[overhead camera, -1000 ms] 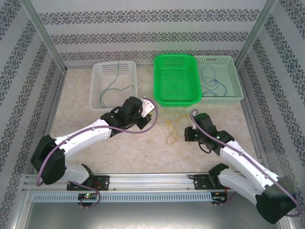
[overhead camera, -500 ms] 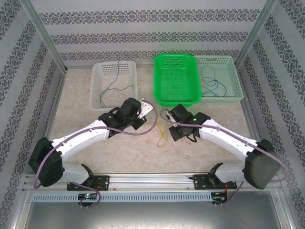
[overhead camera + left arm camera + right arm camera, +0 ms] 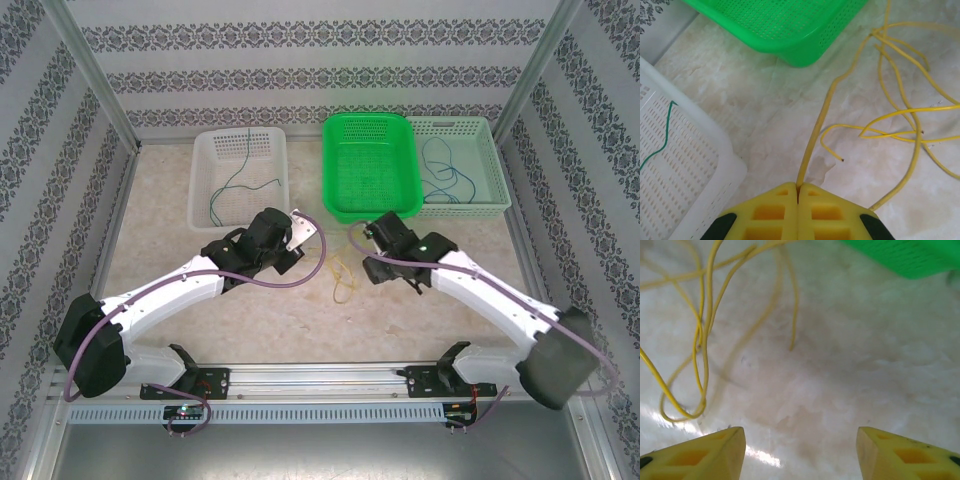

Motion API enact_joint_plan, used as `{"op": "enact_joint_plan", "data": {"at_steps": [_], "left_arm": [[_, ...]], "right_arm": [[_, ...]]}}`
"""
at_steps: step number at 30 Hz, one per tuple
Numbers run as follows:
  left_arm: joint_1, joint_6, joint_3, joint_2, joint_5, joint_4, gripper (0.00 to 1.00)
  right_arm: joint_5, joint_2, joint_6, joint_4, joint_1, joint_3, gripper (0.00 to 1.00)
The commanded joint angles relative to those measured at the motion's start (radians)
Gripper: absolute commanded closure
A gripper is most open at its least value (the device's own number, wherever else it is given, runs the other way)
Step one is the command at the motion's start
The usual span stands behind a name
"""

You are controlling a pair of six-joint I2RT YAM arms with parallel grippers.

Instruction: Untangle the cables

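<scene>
Left gripper [image 3: 798, 189] pinched shut on yellow cable [image 3: 816, 131], near green basket [image 3: 790, 25] corner. Right gripper [image 3: 800, 437] gaped wide, holding nothing, over table [image 3: 865, 350] beside cable loops.

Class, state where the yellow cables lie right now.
Top view: the yellow cables lie near the centre of the table, just in front of the green basket.

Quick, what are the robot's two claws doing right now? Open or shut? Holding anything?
Left gripper: shut, pinching the yellow cable.
Right gripper: open, nothing between its fingers.
</scene>
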Motion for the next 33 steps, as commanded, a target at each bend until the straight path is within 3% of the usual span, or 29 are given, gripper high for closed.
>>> {"op": "enact_joint_plan", "data": {"at_steps": [1,4,8,14,20,29,33], "left_arm": [[-0.012,-0.020,-0.002,-0.007,0.049,0.029,0.93],[-0.014,-0.042,0.002,-0.002,0.076,0.046,0.93],[-0.012,-0.054,0.004,0.007,0.091,0.054,0.93],[-0.012,-0.060,0.022,0.023,0.096,0.042,0.93],[-0.013,-0.066,0.031,0.021,0.096,0.041,0.93],[-0.012,-0.064,0.036,0.015,0.096,0.035,0.93],[-0.013,-0.063,0.039,0.010,0.093,0.035,0.93]], "right_arm": [[0.021,-0.096,0.096,0.076,-0.016,-0.040,0.36],[-0.071,-0.165,0.146,0.148,-0.023,-0.071,0.36],[-0.228,-0.202,0.156,0.232,-0.004,-0.116,0.43],[-0.275,-0.122,0.129,0.260,0.102,-0.124,0.49],[-0.271,-0.007,0.106,0.294,0.145,-0.121,0.49],[-0.180,0.081,0.084,0.350,0.134,-0.135,0.49],[-0.172,0.135,0.105,0.363,0.115,-0.132,0.54]]}}
